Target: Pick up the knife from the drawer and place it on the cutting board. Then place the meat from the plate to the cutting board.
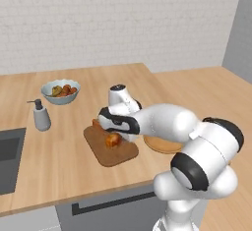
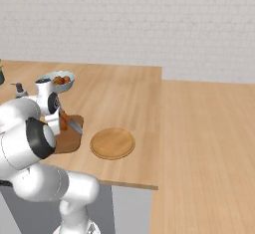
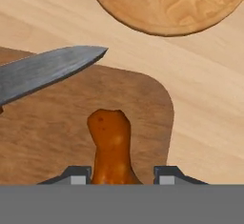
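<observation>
Meat [image 3: 110, 147] gripped between jaws over cutting board [image 3: 143, 113] beside knife [image 3: 47, 70]; plate [image 2: 112, 143] bare.

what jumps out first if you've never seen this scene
The white arm bends low over the cutting board near the counter's front edge, its gripper closed around the golden-brown meat just above the board. The knife lies on the board beside it, blade toward the plate, which sits bare to the right.
</observation>
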Robot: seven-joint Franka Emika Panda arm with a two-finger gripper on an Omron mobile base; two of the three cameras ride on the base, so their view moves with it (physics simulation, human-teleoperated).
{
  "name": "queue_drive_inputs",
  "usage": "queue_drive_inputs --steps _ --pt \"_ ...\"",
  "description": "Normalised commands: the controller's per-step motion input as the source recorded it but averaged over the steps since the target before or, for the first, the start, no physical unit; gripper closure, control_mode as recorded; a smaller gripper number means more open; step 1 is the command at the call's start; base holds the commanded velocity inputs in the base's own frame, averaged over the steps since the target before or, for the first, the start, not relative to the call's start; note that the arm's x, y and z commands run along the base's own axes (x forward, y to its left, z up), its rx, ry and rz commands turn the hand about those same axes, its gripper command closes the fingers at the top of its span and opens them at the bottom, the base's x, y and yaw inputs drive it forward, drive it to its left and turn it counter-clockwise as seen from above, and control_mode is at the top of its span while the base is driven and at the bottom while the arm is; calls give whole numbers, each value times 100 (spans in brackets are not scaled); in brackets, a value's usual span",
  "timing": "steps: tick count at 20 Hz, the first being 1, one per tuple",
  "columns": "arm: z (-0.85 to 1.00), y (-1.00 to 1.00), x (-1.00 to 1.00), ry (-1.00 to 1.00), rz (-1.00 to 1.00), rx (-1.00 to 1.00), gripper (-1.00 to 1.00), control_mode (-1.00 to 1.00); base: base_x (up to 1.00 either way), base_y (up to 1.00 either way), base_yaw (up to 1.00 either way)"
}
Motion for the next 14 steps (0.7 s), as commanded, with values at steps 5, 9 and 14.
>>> queue_drive_inputs --steps 5,9,14 --pt "-76 0 2 0 -14 -6 100 -100 0 0 0" --pt "-43 0 0 0 -12 -1 100 -100 0 0 0" --pt "-11 0 11 0 -13 0 -100 -100 0 0 0"
